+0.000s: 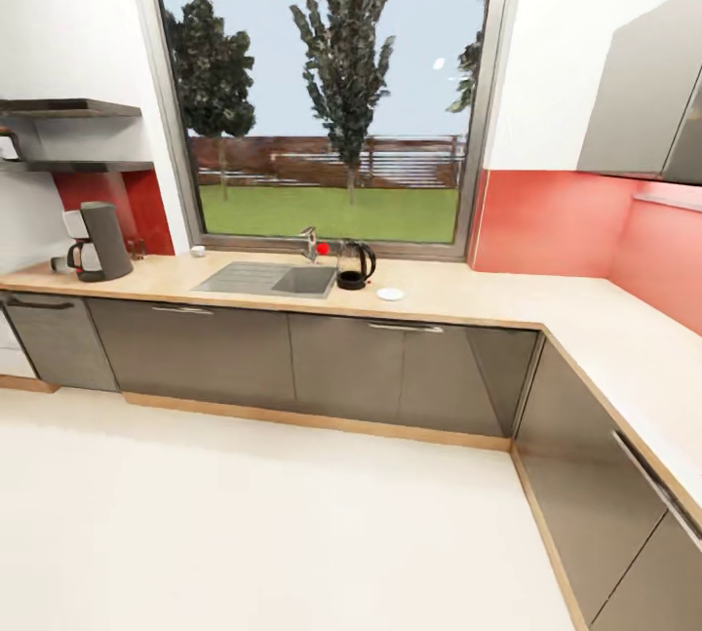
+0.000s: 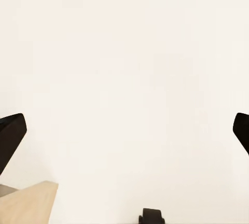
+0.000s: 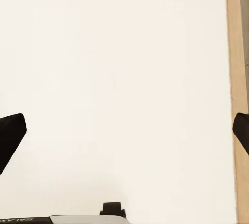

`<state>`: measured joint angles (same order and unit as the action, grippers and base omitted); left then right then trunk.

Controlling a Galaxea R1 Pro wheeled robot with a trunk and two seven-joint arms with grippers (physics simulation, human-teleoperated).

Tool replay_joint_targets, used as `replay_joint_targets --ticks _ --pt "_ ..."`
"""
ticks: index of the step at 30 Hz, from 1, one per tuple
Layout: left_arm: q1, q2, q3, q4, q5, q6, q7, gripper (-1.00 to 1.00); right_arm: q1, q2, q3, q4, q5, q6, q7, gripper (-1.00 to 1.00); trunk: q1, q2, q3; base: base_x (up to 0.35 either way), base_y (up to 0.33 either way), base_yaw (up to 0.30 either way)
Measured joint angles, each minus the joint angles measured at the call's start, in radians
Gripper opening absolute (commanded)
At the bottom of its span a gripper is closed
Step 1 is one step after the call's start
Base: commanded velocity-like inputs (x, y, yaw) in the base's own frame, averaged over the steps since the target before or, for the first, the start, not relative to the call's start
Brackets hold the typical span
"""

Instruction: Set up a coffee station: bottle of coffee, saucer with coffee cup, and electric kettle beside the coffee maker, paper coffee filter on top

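Both grippers hang wide open over bare floor: our left gripper (image 2: 124, 130) shows its two dark fingertips at opposite edges of its wrist view with nothing between them, and our right gripper (image 3: 124, 133) looks the same, with a strip of wooden plinth (image 3: 234, 78) running past one fingertip. We hold nothing, and every task item is well beyond reach of either gripper, across the open floor. Farthest forward of our left side, the coffee maker (image 1: 97, 241) stands on the countertop (image 1: 468, 304), already where it belongs. Ahead of us, the electric kettle (image 1: 355, 265) sits just beside the sink (image 1: 265, 278), with the saucer (image 1: 390, 295) near it; a small white item that may be the coffee cup (image 1: 198, 250) rests by the window sill. The kitchen shelf (image 1: 68, 109) hangs above the coffee maker, though we cannot make out the bottle there. We judge this an approach stage, nothing yet moved. Next we need to drive up to the counter, probably toward the kettle or saucer, before any arm can reach.
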<state>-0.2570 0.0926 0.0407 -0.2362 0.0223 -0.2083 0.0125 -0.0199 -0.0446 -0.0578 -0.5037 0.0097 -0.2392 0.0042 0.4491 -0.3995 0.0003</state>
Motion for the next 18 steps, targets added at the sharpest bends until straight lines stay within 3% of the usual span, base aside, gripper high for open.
replay_joint_targets --ticks 18 --pt "0.000 0.001 0.000 0.002 -0.001 -0.035 0.000 1.00 0.000 0.001 0.000 0.001 0.001 0.000 0.000 1.00 0.000 0.000 0.000 0.339 0.000 0.277"
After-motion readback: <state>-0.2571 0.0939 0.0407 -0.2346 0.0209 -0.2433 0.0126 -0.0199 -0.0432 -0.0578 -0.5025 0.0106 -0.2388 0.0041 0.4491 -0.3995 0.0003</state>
